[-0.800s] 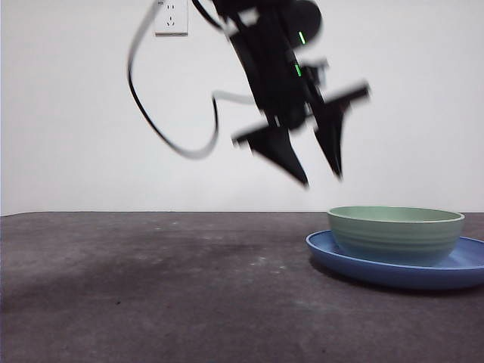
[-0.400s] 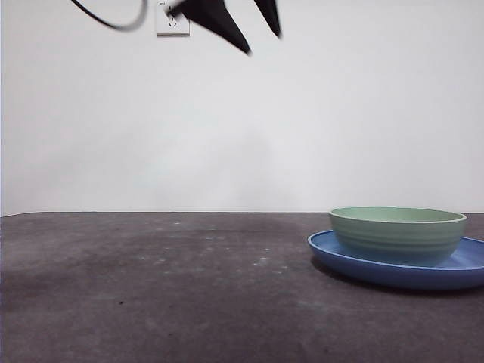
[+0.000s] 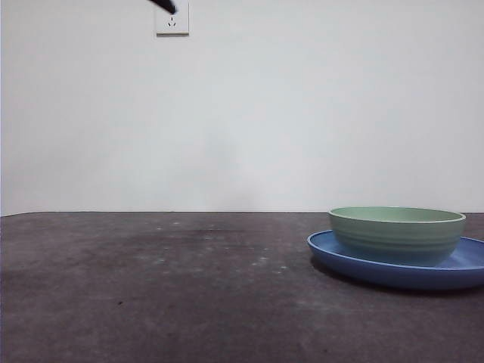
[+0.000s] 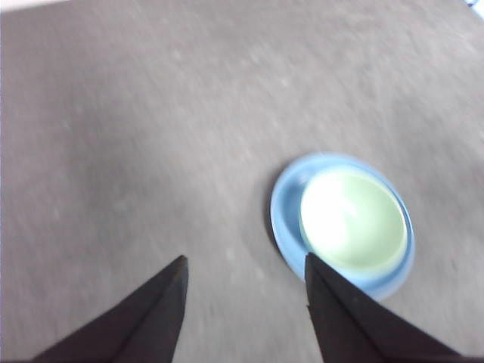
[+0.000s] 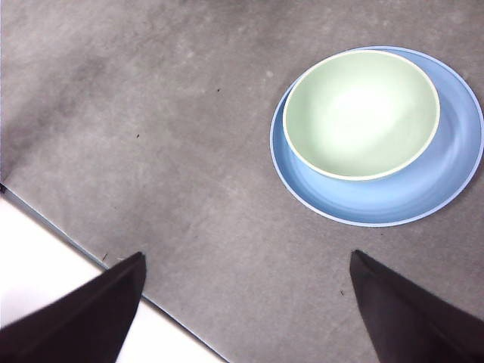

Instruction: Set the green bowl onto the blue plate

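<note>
The pale mint-green bowl point(image 3: 397, 233) stands upright inside the wide blue plate point(image 3: 344, 259) at the right of the dark table. Both show from above in the left wrist view, bowl point(image 4: 353, 219) on plate point(image 4: 283, 215), and in the right wrist view, bowl point(image 5: 361, 113) on plate point(image 5: 423, 193). My left gripper point(image 4: 243, 272) is open and empty, high above the table and well away from the bowl. Only its black tip point(image 3: 163, 5) shows at the top edge of the front view. My right gripper point(image 5: 246, 265) is open and empty, high above the table near its edge.
A white wall socket point(image 3: 172, 19) is on the back wall. The table's edge point(image 5: 76, 246) with a white floor beyond runs under the right gripper. The dark grey tabletop point(image 3: 166, 287) stretches left of the plate.
The left arm has risen up and to the left, from just above the bowl to almost out of the front view. The bowl and plate have stayed put.
</note>
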